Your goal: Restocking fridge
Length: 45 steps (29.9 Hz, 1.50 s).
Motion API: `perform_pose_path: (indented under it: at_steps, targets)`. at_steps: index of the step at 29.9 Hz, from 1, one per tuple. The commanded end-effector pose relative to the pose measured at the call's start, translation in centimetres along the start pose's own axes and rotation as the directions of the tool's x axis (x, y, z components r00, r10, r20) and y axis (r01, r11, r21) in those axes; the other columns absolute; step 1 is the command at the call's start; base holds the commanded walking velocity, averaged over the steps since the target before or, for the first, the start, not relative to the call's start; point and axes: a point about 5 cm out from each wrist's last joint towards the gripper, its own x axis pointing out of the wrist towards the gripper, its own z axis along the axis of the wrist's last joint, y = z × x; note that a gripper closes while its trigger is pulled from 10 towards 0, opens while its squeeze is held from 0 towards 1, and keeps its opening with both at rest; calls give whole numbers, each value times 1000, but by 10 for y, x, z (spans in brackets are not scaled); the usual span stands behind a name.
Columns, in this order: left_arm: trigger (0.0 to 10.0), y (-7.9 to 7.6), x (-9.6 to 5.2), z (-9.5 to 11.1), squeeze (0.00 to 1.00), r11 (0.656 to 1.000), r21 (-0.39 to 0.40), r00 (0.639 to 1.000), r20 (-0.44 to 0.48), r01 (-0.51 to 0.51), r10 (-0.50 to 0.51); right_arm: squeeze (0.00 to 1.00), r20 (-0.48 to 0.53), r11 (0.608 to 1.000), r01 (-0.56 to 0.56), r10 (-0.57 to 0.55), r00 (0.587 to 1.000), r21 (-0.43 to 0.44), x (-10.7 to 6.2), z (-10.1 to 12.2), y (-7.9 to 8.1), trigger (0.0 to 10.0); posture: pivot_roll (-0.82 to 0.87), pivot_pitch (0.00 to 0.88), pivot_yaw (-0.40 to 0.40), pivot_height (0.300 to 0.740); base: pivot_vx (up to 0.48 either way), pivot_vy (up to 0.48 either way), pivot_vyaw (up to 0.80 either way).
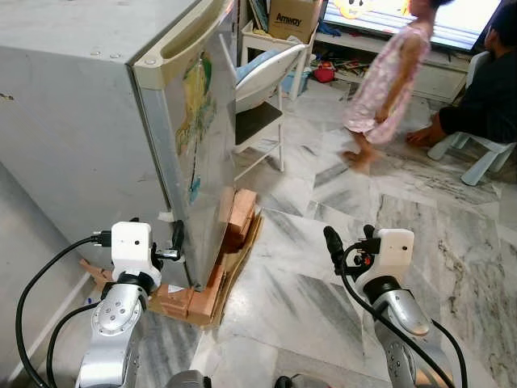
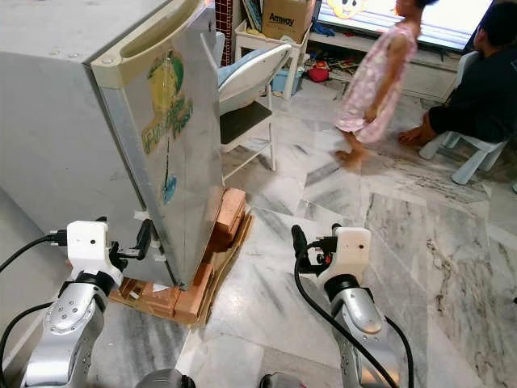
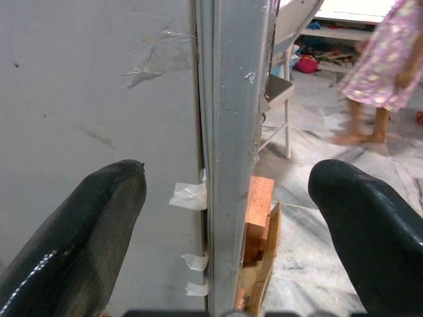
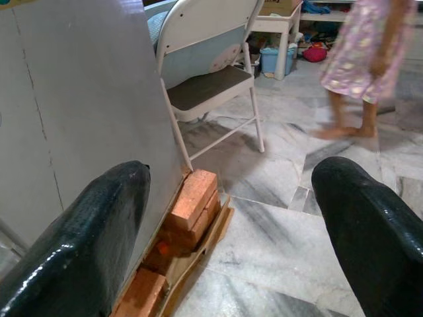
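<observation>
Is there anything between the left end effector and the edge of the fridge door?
Nothing visible. The left end effector is open, directly facing the fridge door edge. Its fingers straddle the edge with only air between. Bits of tape stick along the seam but do not block it.

— What's in the way?
— Fridge door (image 1: 198, 137) shut; folding chair (image 1: 262, 85) and bricks (image 1: 236, 218) just beside it.
— Free room?
— Open marble floor (image 1: 299, 267) rightward; a person (image 1: 388, 77) crosses farther off.
</observation>
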Motion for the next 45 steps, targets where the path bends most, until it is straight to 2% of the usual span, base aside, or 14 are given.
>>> perform_pose_path:
  at_steps: [1, 8, 9, 10, 11, 22, 25, 27, 34, 41, 43, 45]
  targets:
    - [10000, 0, 0, -1, 0, 1000, 6, 1000, -5, 2, -2, 0, -3, 1000, -2, 2, 1000, -4, 1, 2, -3, 10000, 86, 0, -55, 740, 0, 0, 0]
    - [10000, 0, 0, -1, 0, 1000, 6, 1000, -5, 2, -2, 0, -3, 1000, -2, 2, 1000, -4, 1, 2, -3, 10000, 86, 0, -55, 740, 0, 0, 0]
    - [10000, 0, 0, -1, 0, 1000, 6, 1000, -5, 2, -2, 0, -2, 1000, -4, 4, 1000, -5, 1, 2, -2, 10000, 0, 0, 0, 740, 0, 0, 0]
    - [10000, -6, 3, -4, 0, 1000, 0, 1000, -12, 17, -17, 0, 16, 1000, 12, -12, 1000, -12, 3, 5, -5, 10000, 57, 2, -63, 740, 0, 0, 0]
    - [10000, -14, 6, -7, 0, 999, -7, 999, -19, 36, -36, 0, 38, 999, 34, -33, 999, -20, 5, 9, -8, 10000, 57, 2, -62, 740, 0, 0, 0]
    - [10000, -13, 7, -10, 0, 999, 3, 999, -24, 39, -39, 0, 48, 999, 26, -26, 999, -18, 7, 11, -6, 10000, 59, 2, -66, 740, 0, 0, 0]
    - [10000, -10, 15, -8, 0, 999, 10, 999, -17, 45, -44, 0, 42, 999, 25, -24, 999, -20, 7, 9, -7, 10000, 54, 3, -72, 740, 0, 0, 0]
    - [10000, -11, 25, -5, 0, 995, 35, 996, -11, 89, -89, 0, 23, 999, 21, -21, 1000, -36, 6, 7, -8, 10000, 46, 4, -71, 740, 0, 0, 0]
    - [10000, -3, 53, 4, 0, 987, 82, 990, -11, 141, -141, 0, 13, 998, 39, -38, 999, -51, 2, 4, -12, 10000, 16, 1, -59, 740, 0, 0, 0]
    - [10000, -1, 76, 14, 0, 984, 103, 989, 9, 145, -146, 0, 15, 997, 46, -45, 999, -57, -1, 4, -13, 10000, -1, 5, -55, 740, 0, 0, 0]
    - [10000, 4, 82, 15, 0, 985, 124, 992, 11, 121, -123, 0, 12, 997, 45, -44, 999, -66, -1, 4, -12, 10000, -7, 10, -50, 740, 0, 0, 0]
    - [10000, 10, 85, 17, 0, 992, 91, 996, 8, 84, -85, 0, 16, 997, 43, -42, 999, -71, -1, 5, -12, 10000, -11, 17, -49, 740, 0, 0, 0]
